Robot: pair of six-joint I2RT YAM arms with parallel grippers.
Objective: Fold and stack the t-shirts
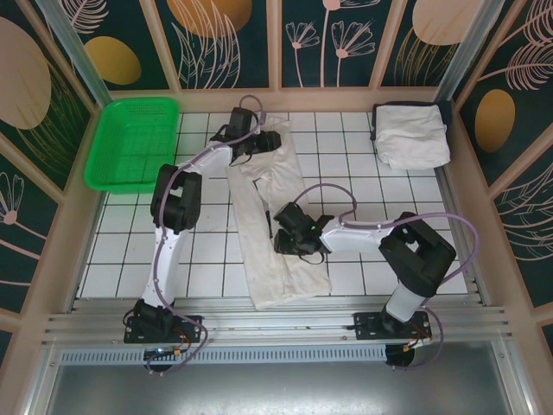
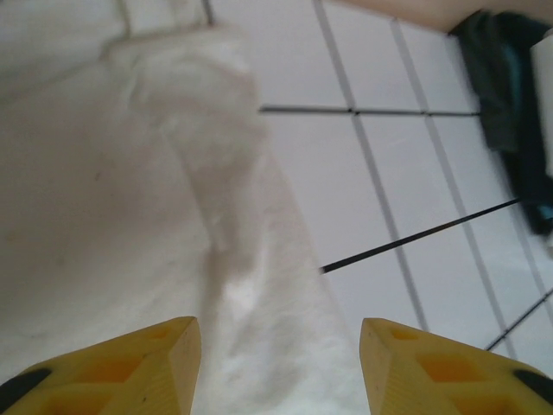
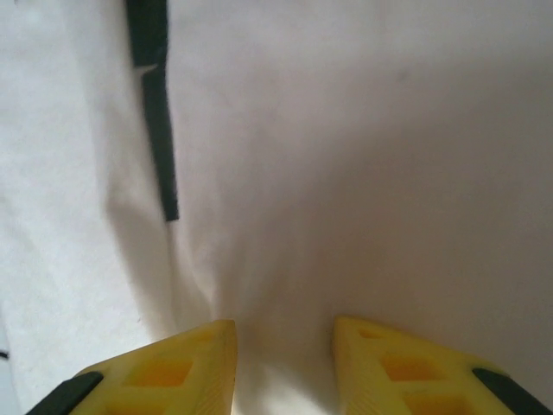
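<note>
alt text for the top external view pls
A long, partly folded off-white t-shirt lies on a white tiled table, the left tool at its far end and the right tool at its middle. A green mesh basket sits far left, a folded t-shirt far right.

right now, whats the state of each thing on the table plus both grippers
long t-shirt: folded lengthwise into a strip, flat on the tiles, not yet stacked
folded t-shirt: folded compact, in the far right corner
green basket: upright, empty, in the far left corner
left gripper: open, at the strip's far end
right gripper: jaws partly apart on the strip's middle, grip unclear
</note>
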